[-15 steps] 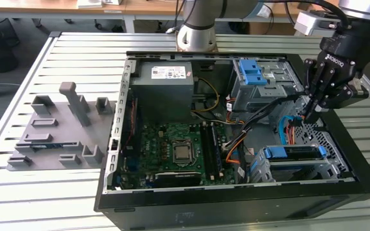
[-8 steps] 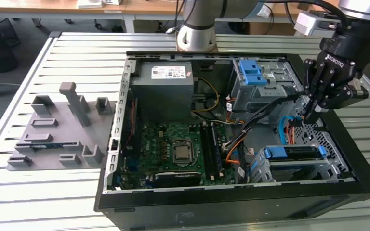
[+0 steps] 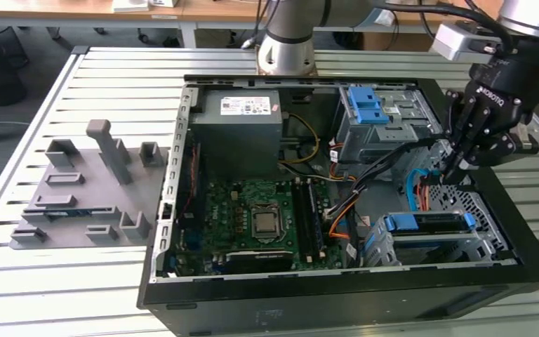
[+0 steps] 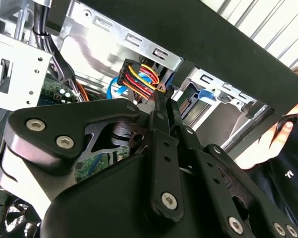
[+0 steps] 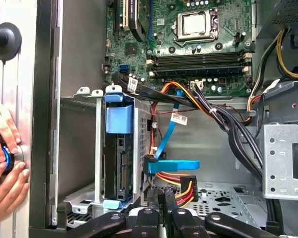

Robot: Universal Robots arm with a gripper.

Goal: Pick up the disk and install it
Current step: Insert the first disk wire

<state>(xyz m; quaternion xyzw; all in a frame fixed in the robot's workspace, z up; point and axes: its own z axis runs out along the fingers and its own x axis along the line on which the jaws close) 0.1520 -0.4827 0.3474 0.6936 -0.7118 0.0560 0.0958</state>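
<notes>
Exterior view: black gripper (image 3: 449, 175) hangs inside the open black computer case (image 3: 344, 298), beside its wall. Blue-bracketed black disk (image 3: 426, 223) sits in the metal cage. First wrist view: fingers pressed together on the multicoloured power connector (image 5: 181, 187). Second wrist view: a person's hand (image 4: 268, 146) holds a black device beyond the case edge

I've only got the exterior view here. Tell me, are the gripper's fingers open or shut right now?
Observer: Shut. In the second wrist view the gripper has its fingers pressed together.
Operator: Is the disk cabled up?
Observer: It doesn't look so. In the first wrist view the disk sits in its cage with its ports looking bare, and the blue cable plug hangs apart from it.
Operator: Anyone near the case?
Observer: Yes, in the first wrist view a hand holds a black device beside the case.
</notes>
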